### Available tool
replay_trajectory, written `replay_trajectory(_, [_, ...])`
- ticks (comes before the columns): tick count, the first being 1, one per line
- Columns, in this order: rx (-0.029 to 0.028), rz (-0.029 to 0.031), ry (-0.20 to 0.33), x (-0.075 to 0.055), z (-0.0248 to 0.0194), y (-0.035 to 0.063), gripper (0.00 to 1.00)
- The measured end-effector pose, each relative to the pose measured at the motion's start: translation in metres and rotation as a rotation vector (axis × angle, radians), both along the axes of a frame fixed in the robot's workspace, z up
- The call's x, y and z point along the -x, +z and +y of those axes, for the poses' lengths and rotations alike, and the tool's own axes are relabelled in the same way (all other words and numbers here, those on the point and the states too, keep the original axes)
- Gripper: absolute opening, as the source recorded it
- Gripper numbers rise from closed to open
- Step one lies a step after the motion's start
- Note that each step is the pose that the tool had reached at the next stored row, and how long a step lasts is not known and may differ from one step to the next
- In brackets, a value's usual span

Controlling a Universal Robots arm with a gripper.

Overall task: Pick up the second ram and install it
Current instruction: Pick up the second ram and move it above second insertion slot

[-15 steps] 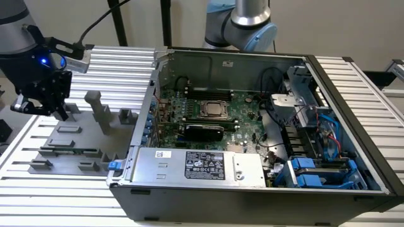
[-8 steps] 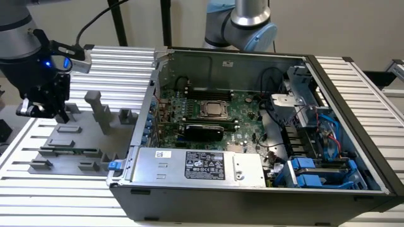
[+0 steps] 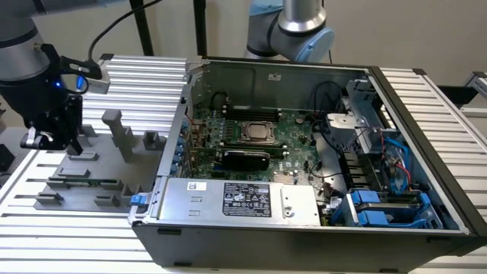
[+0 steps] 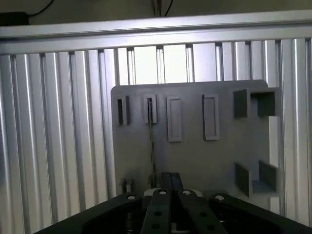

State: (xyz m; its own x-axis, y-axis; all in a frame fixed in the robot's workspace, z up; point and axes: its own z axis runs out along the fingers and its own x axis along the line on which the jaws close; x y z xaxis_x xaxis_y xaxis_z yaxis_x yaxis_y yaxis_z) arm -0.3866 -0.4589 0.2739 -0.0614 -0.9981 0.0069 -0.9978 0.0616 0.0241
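Exterior view. My claw (image 3: 65, 142) hangs over the grey fixture plate (image 3: 102, 171) at the exterior view's left, well apart from the open computer case (image 3: 304, 228). The second ram (image 3: 84, 182) lies in a slot of that plate, on the plate's near side, and I am not touching it. I judge the step to be the approach for the pick, with nothing lifted yet. My claw is clenched, and I see nothing in it.

Count:
- one ram stick on the plate
- one case
- one motherboard (image 3: 293, 128)
- one CPU socket (image 3: 259, 132)
- one power supply (image 3: 243, 200)

I cannot make out whether a stick already sits on the board.

Wrist view. My claw (image 4: 170, 176) looks down on the fixture plate (image 4: 195, 156), which rests on a ribbed aluminium table (image 4: 53, 122). The second ram (image 4: 151, 141) shows edge-on as one thin line running from a slot clip towards me, slightly off my centre line. The pick calls for squaring up across that thin edge and a straight descent.

Count:
- one stick
- two framed rectangular recesses beside it
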Motion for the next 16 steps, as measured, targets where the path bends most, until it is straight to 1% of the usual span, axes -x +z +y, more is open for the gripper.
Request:
replay_trajectory(3, [-0.0002,0.0000,0.009,0.000,-0.0072,-0.0019,0.00])
replay_trajectory(5, [-0.0003,0.0000,0.017,0.000,-0.0110,-0.0032,0.00])
replay_trajectory(7, [-0.0003,0.0001,0.030,0.000,-0.0131,-0.0045,0.00])
replay_trajectory(10, [-0.0003,0.0001,0.056,0.000,-0.0136,-0.0071,0.00])
replay_trajectory(11, [-0.0003,0.0001,0.064,0.000,-0.0137,-0.0083,1.00])
replay_trajectory(16, [-0.0002,0.0001,0.072,0.001,-0.0137,-0.0171,1.00])
